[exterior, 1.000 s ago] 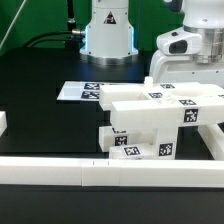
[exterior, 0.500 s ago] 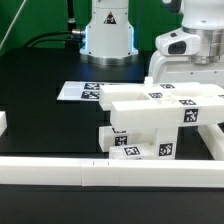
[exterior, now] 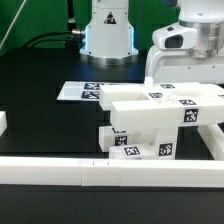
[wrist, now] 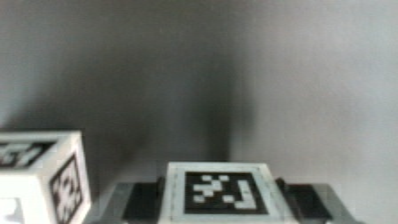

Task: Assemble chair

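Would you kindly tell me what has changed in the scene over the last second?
The arm's white wrist shifted toward the exterior view's left and slightly upward. It took hold of a small white tagged block. The chair pieces and marker board stayed put.

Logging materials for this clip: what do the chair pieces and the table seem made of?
The chair pieces: white, smooth, faintly glossy, chunky with clean moulded edges, so probably plastic; black-and-white printed tags on them. The table: flat matte black, no glare; maybe cloth or painted board, cannot tell.

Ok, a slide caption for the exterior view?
Arm behind tagged white chair pieces; marker board beyond, white rail in front.
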`<state>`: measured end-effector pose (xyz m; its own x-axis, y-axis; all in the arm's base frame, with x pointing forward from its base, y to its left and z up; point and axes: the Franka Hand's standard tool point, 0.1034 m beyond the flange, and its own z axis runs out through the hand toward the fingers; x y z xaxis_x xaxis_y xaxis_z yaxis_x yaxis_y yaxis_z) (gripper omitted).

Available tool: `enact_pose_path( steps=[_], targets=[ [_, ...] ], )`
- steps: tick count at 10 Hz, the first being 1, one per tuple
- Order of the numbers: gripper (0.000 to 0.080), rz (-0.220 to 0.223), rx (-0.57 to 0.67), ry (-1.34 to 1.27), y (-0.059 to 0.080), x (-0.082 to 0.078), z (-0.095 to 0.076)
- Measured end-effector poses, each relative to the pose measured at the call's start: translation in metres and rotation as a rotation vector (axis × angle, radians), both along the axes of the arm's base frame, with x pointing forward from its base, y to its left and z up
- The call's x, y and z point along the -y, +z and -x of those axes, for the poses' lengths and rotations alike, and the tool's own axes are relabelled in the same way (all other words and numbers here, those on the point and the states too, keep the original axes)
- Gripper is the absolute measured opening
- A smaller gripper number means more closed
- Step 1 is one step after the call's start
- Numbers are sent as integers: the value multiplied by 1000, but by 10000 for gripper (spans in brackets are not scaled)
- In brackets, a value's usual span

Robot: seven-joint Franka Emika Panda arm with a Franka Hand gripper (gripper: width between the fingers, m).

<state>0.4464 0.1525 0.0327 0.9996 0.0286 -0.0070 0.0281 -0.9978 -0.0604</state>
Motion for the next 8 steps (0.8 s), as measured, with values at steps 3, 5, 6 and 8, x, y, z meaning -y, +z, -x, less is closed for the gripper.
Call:
enact_pose_path(
  steps=[3,5,6,8],
  targets=[
    [281,-30,-33,3,57,23,-15],
    [281,-50,-35,25,89,51,-41],
    [282,-52,-25,26,91,56,-54],
    [282,-51,-34,30,87,52,-48]
  ],
)
